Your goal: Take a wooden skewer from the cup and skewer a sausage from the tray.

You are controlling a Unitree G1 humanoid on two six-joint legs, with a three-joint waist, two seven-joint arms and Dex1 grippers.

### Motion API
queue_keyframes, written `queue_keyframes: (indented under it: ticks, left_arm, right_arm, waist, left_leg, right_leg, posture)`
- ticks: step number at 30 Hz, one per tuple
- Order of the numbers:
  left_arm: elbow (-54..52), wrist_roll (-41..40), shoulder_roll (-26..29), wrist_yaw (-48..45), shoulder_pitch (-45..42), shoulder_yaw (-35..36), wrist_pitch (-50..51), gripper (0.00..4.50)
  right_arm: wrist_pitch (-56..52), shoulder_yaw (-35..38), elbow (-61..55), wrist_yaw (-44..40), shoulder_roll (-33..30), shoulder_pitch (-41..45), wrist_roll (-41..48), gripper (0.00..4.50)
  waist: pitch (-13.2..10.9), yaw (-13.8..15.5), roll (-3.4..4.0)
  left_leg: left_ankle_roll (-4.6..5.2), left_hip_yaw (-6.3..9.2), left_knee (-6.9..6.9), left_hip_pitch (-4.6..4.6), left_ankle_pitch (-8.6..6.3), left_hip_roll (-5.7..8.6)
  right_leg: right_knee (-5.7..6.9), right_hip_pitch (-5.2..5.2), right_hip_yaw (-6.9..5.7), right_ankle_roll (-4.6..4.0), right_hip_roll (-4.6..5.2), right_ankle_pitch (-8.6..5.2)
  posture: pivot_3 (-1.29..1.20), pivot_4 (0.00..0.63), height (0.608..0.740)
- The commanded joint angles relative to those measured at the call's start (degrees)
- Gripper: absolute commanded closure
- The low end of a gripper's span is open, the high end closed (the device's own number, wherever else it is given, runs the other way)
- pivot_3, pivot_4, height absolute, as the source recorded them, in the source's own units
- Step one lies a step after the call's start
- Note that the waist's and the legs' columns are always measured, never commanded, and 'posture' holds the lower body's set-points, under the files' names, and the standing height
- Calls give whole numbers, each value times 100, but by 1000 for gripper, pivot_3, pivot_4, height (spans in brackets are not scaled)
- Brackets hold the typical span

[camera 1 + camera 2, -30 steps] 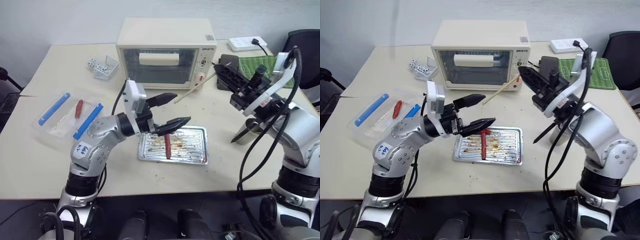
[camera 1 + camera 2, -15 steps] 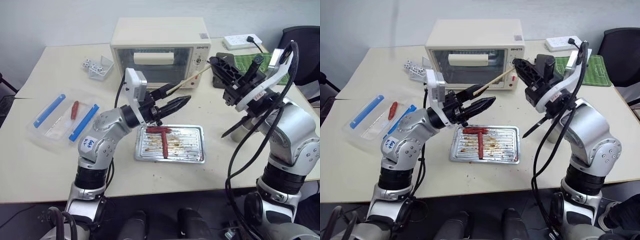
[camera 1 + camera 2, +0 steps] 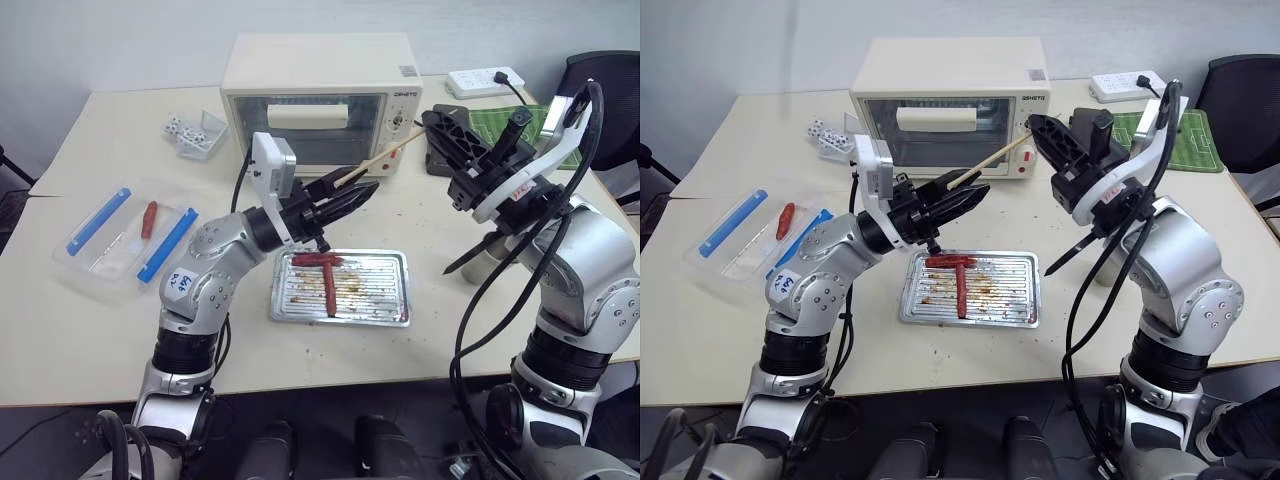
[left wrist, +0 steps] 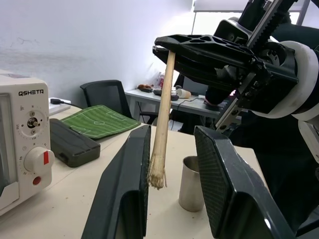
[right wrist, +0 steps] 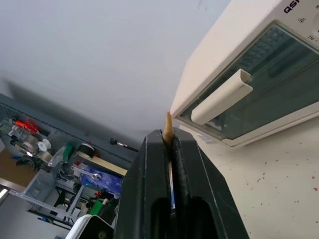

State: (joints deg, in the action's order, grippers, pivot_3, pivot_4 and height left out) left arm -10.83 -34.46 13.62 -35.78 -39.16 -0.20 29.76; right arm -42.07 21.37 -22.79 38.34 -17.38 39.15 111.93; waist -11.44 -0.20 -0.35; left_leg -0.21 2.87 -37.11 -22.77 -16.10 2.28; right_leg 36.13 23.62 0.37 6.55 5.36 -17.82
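Observation:
My right gripper [image 3: 432, 122] is shut on the wooden skewer [image 3: 385, 157] and holds it in the air in front of the oven, slanting down toward my left side. My left gripper [image 3: 358, 185] is open, its fingers [image 4: 132, 184] standing narrowly either side of the skewer's [image 4: 162, 119] frayed lower end. The stick lies against one finger, with a gap to the other. Below, two red-brown sausages lie on the tray [image 3: 395, 318], one crosswise [image 3: 318, 261] and one lengthwise [image 3: 329, 295]. The metal cup [image 4: 192, 184] stands on the table beneath my right arm.
A cream toaster oven [image 3: 320, 100] stands behind the grippers. A clear box of dice [image 3: 195, 135] and a plastic bag with blue strips [image 3: 125, 235] lie at the left. A power strip [image 3: 490, 82], a green mat [image 4: 99, 122] and a black case [image 4: 75, 142] sit at the back right.
My left gripper rose from over the tray to the skewer's lower end, and its fingers narrowed around the stick. The right gripper kept its hold on the skewer.

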Motion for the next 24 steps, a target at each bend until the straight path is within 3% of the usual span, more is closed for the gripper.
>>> queue_keyframes:
  ticks: [1,10,13,16,24]
  left_arm:
    - [-235,-138,-26,42,-142,124,-20,3065]
    - [-296,-194,-36,7,-84,117,-17,3065]
    - [-242,-208,-31,-16,-70,110,-39,3585]
    - [-202,-225,-41,-43,-53,107,-45,4469]
    - [-90,-59,7,-44,-140,32,-58,4469]
  right_arm:
    - [29,147,-207,-33,-54,-36,107,4500]
    - [17,179,-225,-24,-86,-109,107,4500]
    - [43,164,-240,1,-78,-58,107,4500]
    - [28,153,-250,-48,-147,-24,107,4500]
    - [70,167,-304,-170,-532,-213,107,4500]
  waist:
    - [0,1,0]
    - [0,-1,0]
    - [0,-1,0]
    - [0,2,0]
    - [0,4,0]
  left_leg:
    - [0,0,0,0,0,0]
    - [0,0,0,-1,0,0]
    - [0,0,0,-1,0,0]
    - [0,0,0,-1,0,0]
    - [2,0,-1,-4,1,1]
  right_leg:
    - [0,0,0,0,0,0]
    - [0,0,0,0,-1,0]
    - [0,0,0,0,-1,0]
    - [0,0,0,0,-1,0]
    - [-3,0,0,2,-1,1]
  posture:
    - [0,150,740]
    - [0,150,740]
    - [0,150,740]
    - [0,150,740]
    - [0,150,740]
